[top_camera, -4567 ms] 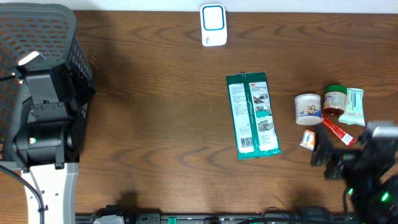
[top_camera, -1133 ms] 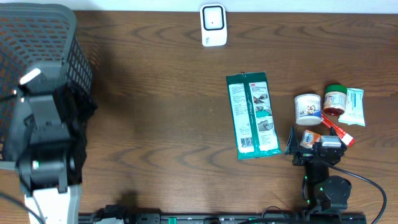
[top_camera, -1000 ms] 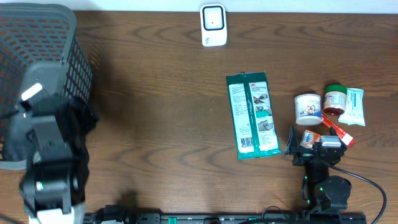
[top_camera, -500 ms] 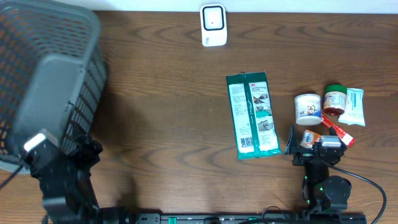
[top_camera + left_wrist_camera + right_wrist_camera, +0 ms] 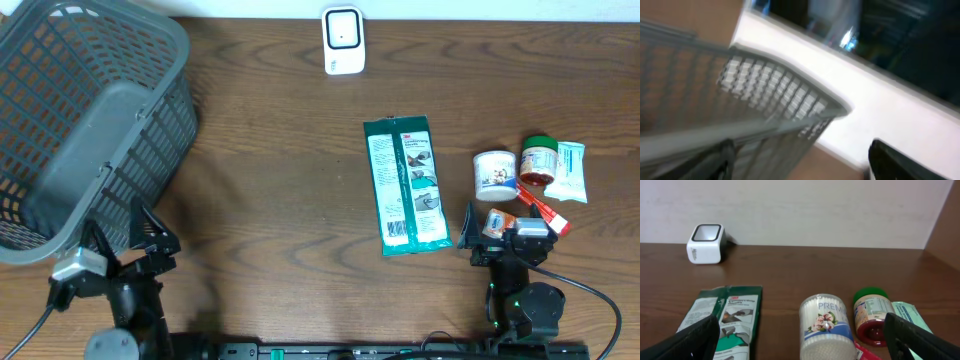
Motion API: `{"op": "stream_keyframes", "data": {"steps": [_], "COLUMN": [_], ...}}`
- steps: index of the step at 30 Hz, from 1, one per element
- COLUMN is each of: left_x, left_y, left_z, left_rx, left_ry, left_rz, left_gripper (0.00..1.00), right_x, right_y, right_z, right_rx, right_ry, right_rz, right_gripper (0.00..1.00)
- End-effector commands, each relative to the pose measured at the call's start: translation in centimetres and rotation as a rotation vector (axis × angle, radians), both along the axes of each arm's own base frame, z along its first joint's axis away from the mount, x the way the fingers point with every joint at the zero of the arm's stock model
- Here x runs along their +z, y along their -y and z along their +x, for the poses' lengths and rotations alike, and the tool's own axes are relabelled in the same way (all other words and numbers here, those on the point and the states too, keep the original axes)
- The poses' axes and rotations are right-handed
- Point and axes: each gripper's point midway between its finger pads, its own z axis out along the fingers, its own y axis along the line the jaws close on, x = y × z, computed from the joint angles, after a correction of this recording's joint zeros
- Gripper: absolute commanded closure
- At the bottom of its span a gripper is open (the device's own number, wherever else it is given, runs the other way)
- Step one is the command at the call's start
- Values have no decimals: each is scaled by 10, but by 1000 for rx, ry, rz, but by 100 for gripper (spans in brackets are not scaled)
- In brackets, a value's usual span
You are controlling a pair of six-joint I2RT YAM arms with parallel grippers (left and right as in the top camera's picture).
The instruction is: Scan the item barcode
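Setting: a dark wooden table (image 5: 270, 200) seen from above, with one arm at each lower corner.
Scanner: a small white barcode scanner (image 5: 342, 38) stood at the far middle edge, well apart from both arms.
Items: a long green packet (image 5: 405, 185) lay flat near the centre, right of the middle. To its right sat a cluster: a white cotton swab tub (image 5: 494, 174), a green-lidded jar (image 5: 538, 160) just beside it, a pale green sachet (image 5: 569, 170), a red tube (image 5: 540, 212) and a small orange-and-white box (image 5: 493, 222).
Right gripper: the right gripper (image 5: 508, 232) hovered well above the table at the near edge of the cluster, over the small box, jaws spread fully wide and holding nothing. Its camera faced the tub and jar.
Left gripper: the left gripper (image 5: 124, 238) was at the near left, jaws wide apart and empty.
Basket: a grey mesh basket (image 5: 150, 140) stood tilted at the far left, just beyond the left gripper; that arm's own view was blurred.
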Motion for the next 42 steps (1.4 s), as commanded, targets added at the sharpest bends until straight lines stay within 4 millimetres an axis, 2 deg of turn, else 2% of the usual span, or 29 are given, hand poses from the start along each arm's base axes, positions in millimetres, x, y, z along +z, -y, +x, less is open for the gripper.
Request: {"op": "stream_keyframes", "data": {"steps": [1, 6, 15, 20, 23, 29, 31, 33, 39, 42], "left_x": [13, 29, 35, 55, 67, 70, 61, 42, -46, -82], "left_y": [17, 25, 28, 56, 64, 77, 81, 84, 77, 76], "left_z": [3, 5, 4, -7, -15, -19, -15, -4, 35, 45], "left_rx": [-102, -147, -161, -311, -351, -417, -419, -411, -382, -392], "left_ry": [89, 228, 317, 406, 464, 486, 460, 398, 158, 23], "left_rz": [14, 38, 52, 111, 128, 170, 234, 298, 353, 378], "left_gripper": [15, 15, 14, 14, 16, 15, 14, 14, 15, 14], "right_x": [0, 0, 0, 0, 0, 0, 0, 0, 0, 0], "right_y": [1, 1, 1, 1, 1, 1, 1, 1, 1, 1], "right_z": [0, 0, 0, 0, 0, 0, 0, 0, 0, 0], "right_rx": [-2, -2, -2, -2, -2, -2, -2, -2, -2, -2], "right_ry": [0, 0, 0, 0, 0, 0, 0, 0, 0, -1], "right_rz": [-14, -14, -14, -14, -14, -14, -14, -14, -14, -14], "right_gripper": [1, 1, 1, 1, 1, 1, 1, 1, 1, 1]}}
